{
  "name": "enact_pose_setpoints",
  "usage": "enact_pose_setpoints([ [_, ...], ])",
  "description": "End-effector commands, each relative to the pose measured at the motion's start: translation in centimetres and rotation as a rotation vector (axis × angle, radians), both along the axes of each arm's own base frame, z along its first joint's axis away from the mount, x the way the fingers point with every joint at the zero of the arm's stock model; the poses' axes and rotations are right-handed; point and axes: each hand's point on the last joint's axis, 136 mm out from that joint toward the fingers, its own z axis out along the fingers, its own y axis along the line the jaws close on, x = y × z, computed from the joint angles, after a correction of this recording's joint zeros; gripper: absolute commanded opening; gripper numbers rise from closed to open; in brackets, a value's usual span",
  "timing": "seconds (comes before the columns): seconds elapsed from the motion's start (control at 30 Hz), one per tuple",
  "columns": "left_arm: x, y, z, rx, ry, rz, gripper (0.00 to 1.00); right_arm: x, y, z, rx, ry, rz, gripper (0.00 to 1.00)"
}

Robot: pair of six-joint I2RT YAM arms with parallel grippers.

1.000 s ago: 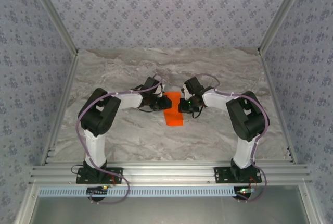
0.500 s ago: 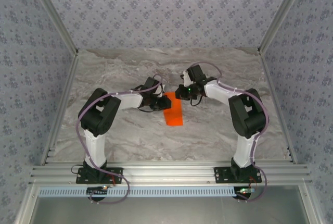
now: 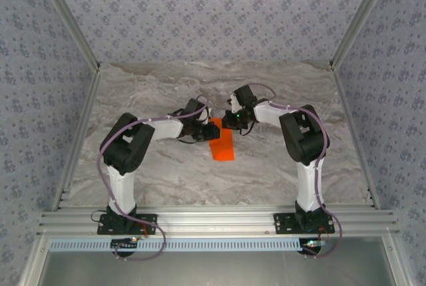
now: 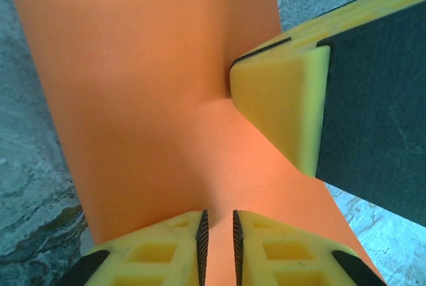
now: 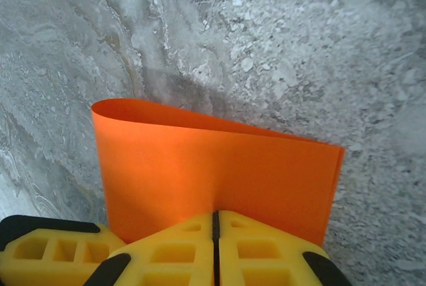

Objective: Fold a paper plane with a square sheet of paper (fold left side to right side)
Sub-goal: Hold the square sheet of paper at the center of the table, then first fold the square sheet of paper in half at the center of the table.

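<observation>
orange sheet of paper [image 3: 223, 145] lies folded to a narrow strip at centre of the bench [image 3: 166, 173]. left end effector [image 4: 217, 243] is at its upper left edge, jaws a thin slit apart with orange in the slit; grip cannot be confirmed. right end effector [image 5: 215, 233] is closed, tips on the paper's upper right edge.

1. I see a grey-white marbled table [image 3: 166, 173].
2. Near its middle lies the orange sheet of paper [image 3: 223, 147], folded over into a narrow strip.
3. Its folded edge, I think, bulges slightly off the surface.
</observation>
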Motion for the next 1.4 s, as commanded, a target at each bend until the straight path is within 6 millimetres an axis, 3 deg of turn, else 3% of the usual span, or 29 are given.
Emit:
enact_pose_setpoints([
  [0.0,-1.6,0.0,0.8,0.005,0.007,-0.036,0.21,-1.7,-1.1,-3.1,-0.084,0.101,-0.021,0.06],
  [0.33,-2.7,-0.8,1.7,-0.043,-0.01,-0.087,0.21,-2.3,-1.4,-4.0,-0.098,0.127,-0.03,0.06],
  [0.53,-3.7,-0.2,0.4,0.002,0.024,-0.096,0.19,-2.3,-1.4,-4.0,-0.104,0.131,-0.031,0.07],
  [0.67,-5.0,0.2,-0.3,0.017,0.045,-0.108,0.18,-2.4,-1.6,-4.1,-0.111,0.136,-0.033,0.07],
  [1.07,-9.8,0.4,0.0,0.041,0.068,-0.183,0.16,-2.5,-1.7,-4.3,-0.116,0.143,-0.035,0.07],
  [1.37,-12.2,0.4,-1.1,0.073,0.099,-0.209,0.16,-2.6,-1.7,-4.3,-0.118,0.145,-0.033,0.07],
])
